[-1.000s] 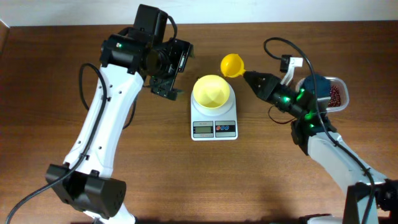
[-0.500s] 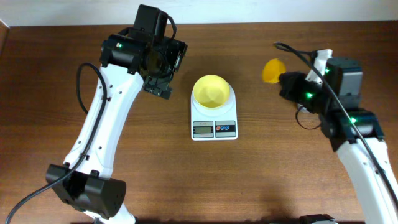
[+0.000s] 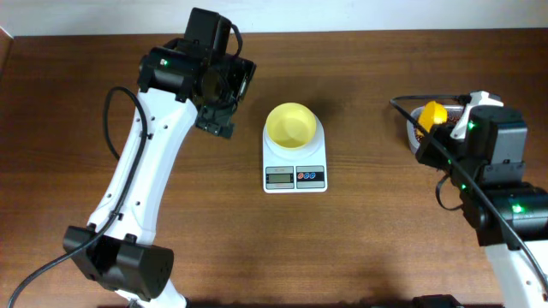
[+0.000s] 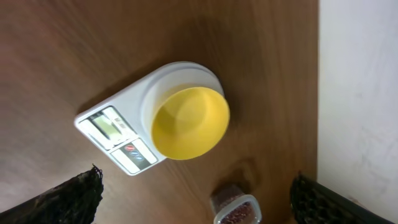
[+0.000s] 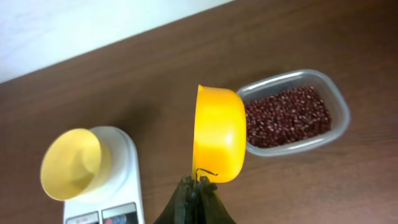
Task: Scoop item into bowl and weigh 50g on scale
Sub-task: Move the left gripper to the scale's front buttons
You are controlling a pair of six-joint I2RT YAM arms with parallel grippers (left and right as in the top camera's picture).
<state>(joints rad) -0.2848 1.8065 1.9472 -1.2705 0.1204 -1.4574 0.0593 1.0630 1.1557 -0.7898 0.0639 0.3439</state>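
The pale-yellow bowl [image 3: 291,125] stands on the white scale [image 3: 295,175] at the table's middle and looks empty; both also show in the left wrist view, bowl [image 4: 189,121] and scale [image 4: 109,130]. My right gripper [image 5: 198,186] is shut on the handle of a yellow scoop [image 5: 217,134], held on its side beside the clear tub [image 5: 333,102] of reddish-brown beans [image 5: 286,118]. From overhead the scoop [image 3: 432,112] and right gripper [image 3: 447,128] cover most of the tub [image 3: 413,130]. My left gripper [image 3: 216,120] is open and empty, raised left of the bowl.
The brown wooden table runs to a pale wall at the back [image 5: 93,25]. The left wrist view shows the tub of beans [image 4: 236,211] past the scale, between its open fingers [image 4: 194,186]. The right arm's cable loops over the tub.
My right arm has swung the yellow scoop away from beside the bowl, to the right and over the tub of beans. My left gripper has shifted slightly left.
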